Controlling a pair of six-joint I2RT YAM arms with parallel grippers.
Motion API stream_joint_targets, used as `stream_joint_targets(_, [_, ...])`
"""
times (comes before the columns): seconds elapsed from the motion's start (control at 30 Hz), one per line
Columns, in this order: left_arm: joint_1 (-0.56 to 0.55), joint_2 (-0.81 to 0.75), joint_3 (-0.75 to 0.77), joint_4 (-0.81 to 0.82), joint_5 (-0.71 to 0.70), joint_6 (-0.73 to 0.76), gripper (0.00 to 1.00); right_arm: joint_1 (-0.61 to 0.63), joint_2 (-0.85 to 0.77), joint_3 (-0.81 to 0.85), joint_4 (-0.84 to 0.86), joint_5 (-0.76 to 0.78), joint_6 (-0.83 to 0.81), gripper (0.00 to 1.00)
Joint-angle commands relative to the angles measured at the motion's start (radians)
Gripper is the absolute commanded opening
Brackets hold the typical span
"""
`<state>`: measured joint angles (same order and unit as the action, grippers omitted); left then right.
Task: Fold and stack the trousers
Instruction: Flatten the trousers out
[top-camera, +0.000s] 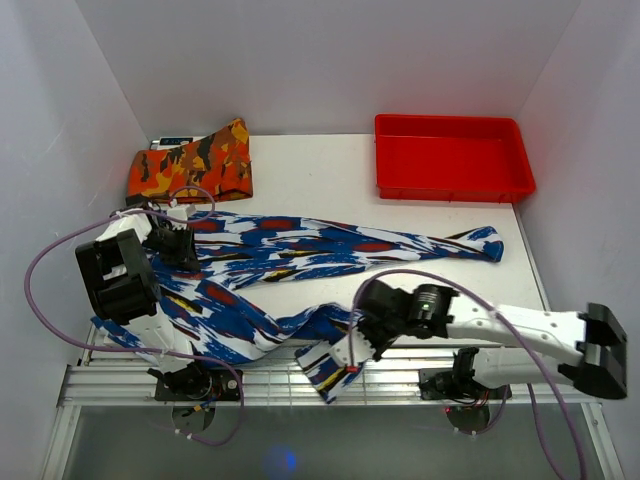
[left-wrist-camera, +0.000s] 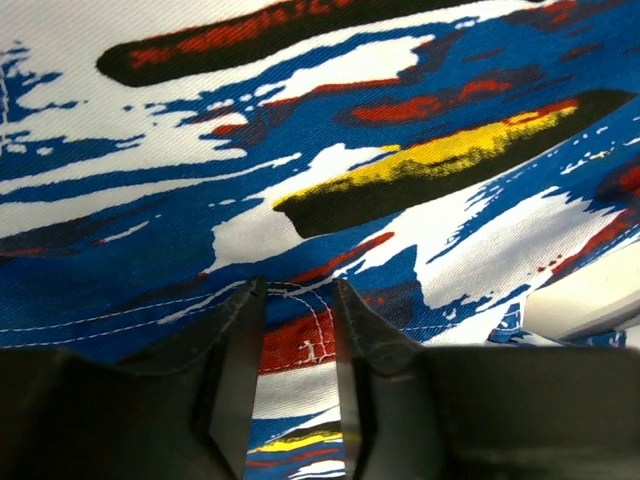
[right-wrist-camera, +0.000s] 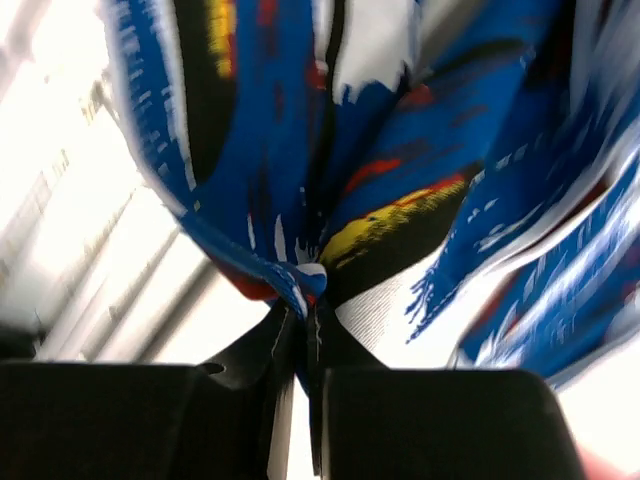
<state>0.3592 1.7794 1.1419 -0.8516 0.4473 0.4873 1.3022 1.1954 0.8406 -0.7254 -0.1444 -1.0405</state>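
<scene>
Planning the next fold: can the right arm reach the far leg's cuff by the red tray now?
Probably, but not yet: the right gripper is shut on the near leg of the trousers. Once released, nothing stands between it and the cuff.

The blue-and-white printed cloth trousers (top-camera: 300, 245) look soft, woven and matt. The red plastic tray (top-camera: 452, 188) at the bench's far right corner is smooth and shiny.

Trousers (top-camera: 300, 245) sprawl across the table (top-camera: 320, 170), with the left end at the left gripper (top-camera: 180, 255). One leg stretches off to the right, the other trails along the near edge into the right gripper (top-camera: 355, 352). Behind them, a folded garment (top-camera: 190, 168) sits far-left and a tray (top-camera: 450, 190) far-right, well apart.
</scene>
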Motion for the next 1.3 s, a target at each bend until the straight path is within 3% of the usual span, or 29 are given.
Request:
stream_joint_targets(0.0, [0.007,-0.014,-0.022,0.013,-0.002,0.011,0.41,-0.156,-0.193,-0.145,-0.163,0.123,-0.258,0.08])
stream_joint_targets(0.1, [0.007,-0.014,-0.03,0.011,-0.001,0.007,0.38,-0.31,-0.31,-0.242,-0.166,0.14,-0.447,0.08])
stream_joint_targets(0.17, [0.009,-0.012,-0.034,0.013,-0.004,0.005,0.37,-0.389,-0.341,-0.274,-0.155,0.18,-0.553,0.14])
stream_joint_targets(0.3, [0.007,-0.012,-0.028,0.016,-0.019,-0.004,0.36,-0.671,-0.301,-0.264,-0.047,0.155,-0.668,0.28])
stream_joint_targets(0.4, [0.007,0.0,-0.005,0.017,-0.03,-0.022,0.36,-0.858,-0.209,-0.204,0.067,0.077,-0.731,0.49])
stream_joint_targets(0.5, [0.007,0.006,0.021,0.016,-0.027,-0.038,0.37,-0.954,-0.102,-0.088,0.153,0.023,-0.695,0.96])
stream_joint_targets(0.53, [0.009,0.005,0.025,0.014,-0.027,-0.044,0.38,-0.968,-0.055,-0.051,0.161,0.016,-0.673,0.9])
stream_joint_targets(0.67, [0.007,-0.026,0.042,0.01,-0.019,-0.044,0.43,-1.038,0.01,0.157,0.15,-0.038,-0.557,0.9])
stream_joint_targets(0.8, [0.007,-0.084,0.053,0.008,0.005,-0.044,0.51,-1.164,0.081,0.343,-0.072,-0.113,-0.384,0.92])
stream_joint_targets(0.9, [0.007,-0.103,0.062,0.002,0.036,-0.052,0.54,-1.259,0.171,0.431,-0.366,-0.23,-0.21,1.0])
stream_joint_targets(0.93, [0.007,-0.104,0.064,-0.003,0.054,-0.052,0.55,-1.274,0.206,0.423,-0.472,-0.282,-0.172,0.96])
stream_joint_targets(1.0, [0.007,-0.106,0.065,-0.003,0.067,-0.061,0.55,-1.323,0.224,0.381,-0.511,-0.334,-0.04,0.94])
stream_joint_targets(1.07, [0.007,-0.104,0.068,-0.007,0.08,-0.062,0.56,-1.333,0.227,0.283,-0.474,-0.362,0.107,0.94])
stream_joint_targets(1.27, [0.007,-0.1,0.067,-0.009,0.087,-0.062,0.57,-1.334,0.279,0.141,-0.32,-0.376,0.327,0.93])
